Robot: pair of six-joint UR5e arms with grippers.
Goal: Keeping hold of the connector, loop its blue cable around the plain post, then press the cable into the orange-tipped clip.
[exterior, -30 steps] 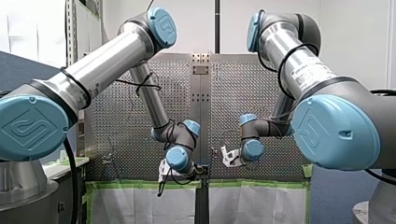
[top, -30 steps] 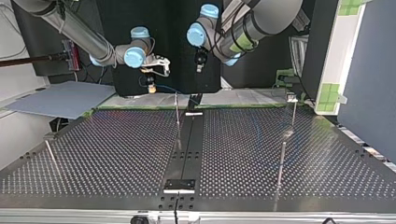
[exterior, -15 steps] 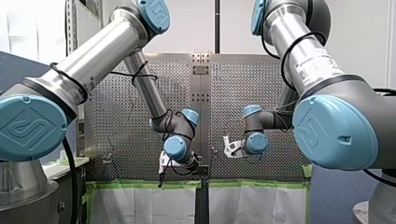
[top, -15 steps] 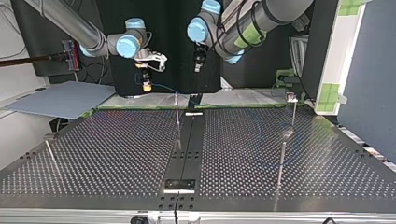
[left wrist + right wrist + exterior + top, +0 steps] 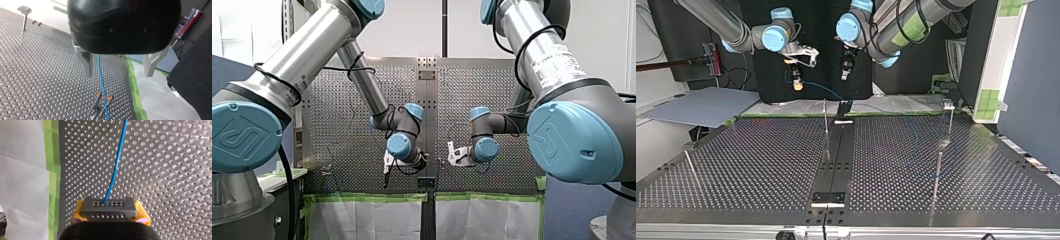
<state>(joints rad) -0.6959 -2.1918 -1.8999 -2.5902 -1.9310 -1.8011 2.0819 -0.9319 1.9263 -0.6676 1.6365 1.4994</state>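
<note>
My right end effector [image 5: 110, 213] is clenched on the connector [image 5: 109, 205], held above the counter [image 5: 175, 182] so its blue cable [image 5: 117, 162] trails free for looping. My left end effector [image 5: 119, 65] hangs released and empty over the blue cable near the orange-tipped clip [image 5: 104, 96], likely placed for pressing.

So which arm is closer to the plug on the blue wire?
Right. My right end effector is shut on the connector, so it is touching it. My left end effector hangs open and empty off to the side, with the blue cable running ahead of it.
</note>
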